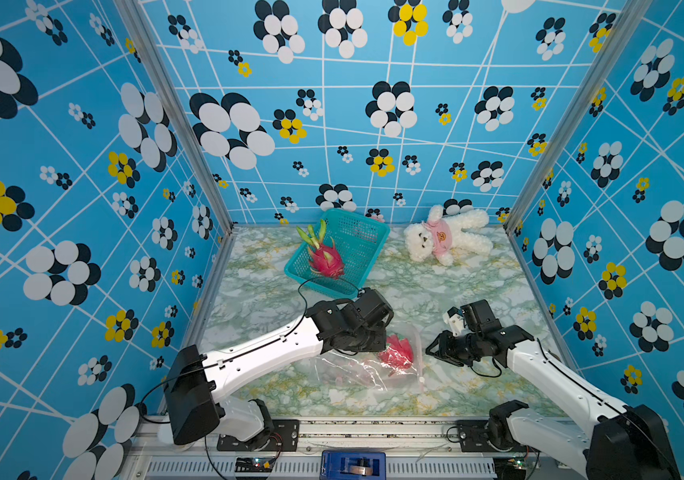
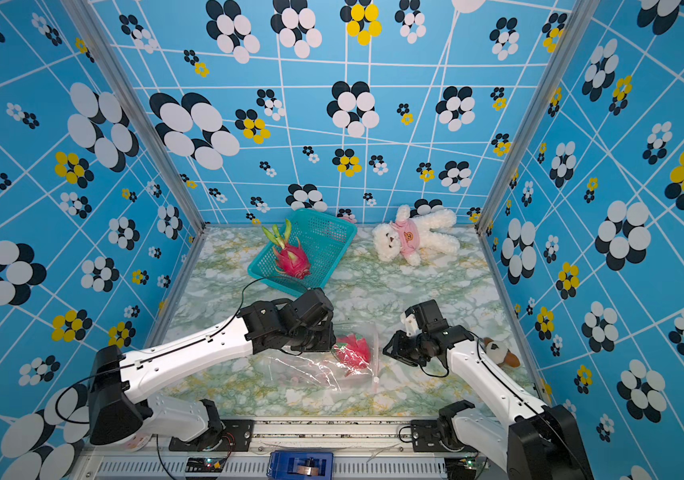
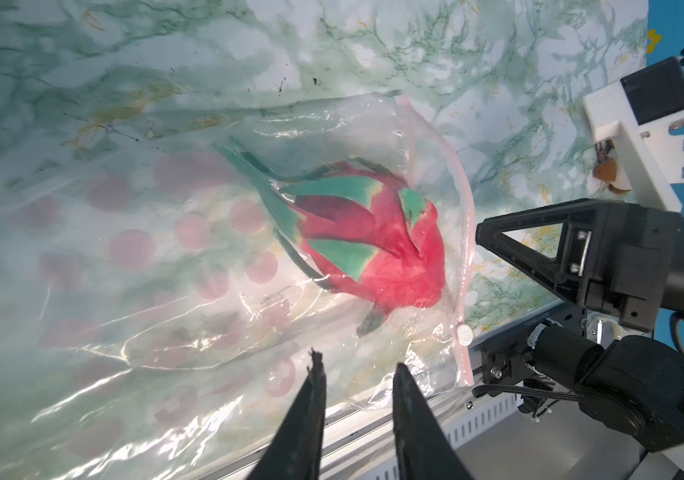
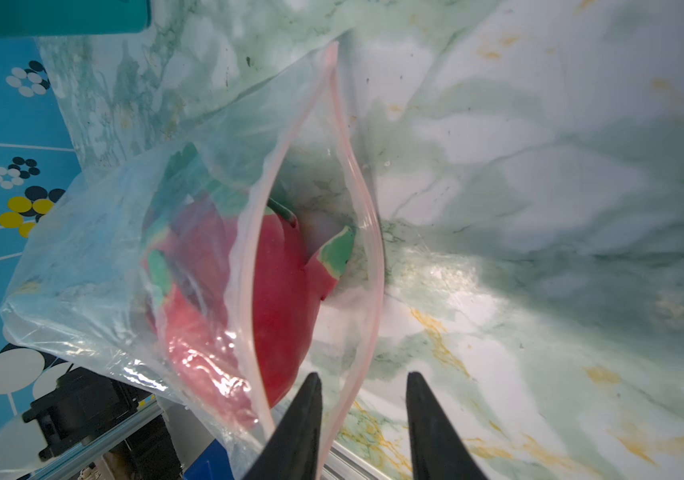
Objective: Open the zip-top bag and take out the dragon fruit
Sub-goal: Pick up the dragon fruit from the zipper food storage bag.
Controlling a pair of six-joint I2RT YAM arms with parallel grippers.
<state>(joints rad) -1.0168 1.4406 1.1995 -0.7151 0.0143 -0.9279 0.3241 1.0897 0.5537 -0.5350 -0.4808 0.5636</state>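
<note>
Overhead stereo pair, close wrist views

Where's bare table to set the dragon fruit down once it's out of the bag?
Bare marble table between the teal basket and teddy bear behind and the zip-top bag in front. A narrower strip between the bag and the front rail. Crowded around the bag: left gripper over it, right gripper at its mouth.

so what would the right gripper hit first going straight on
Probably the pink zip edge of the bag, just ahead of the right gripper; the dragon fruit lies behind it.
</note>
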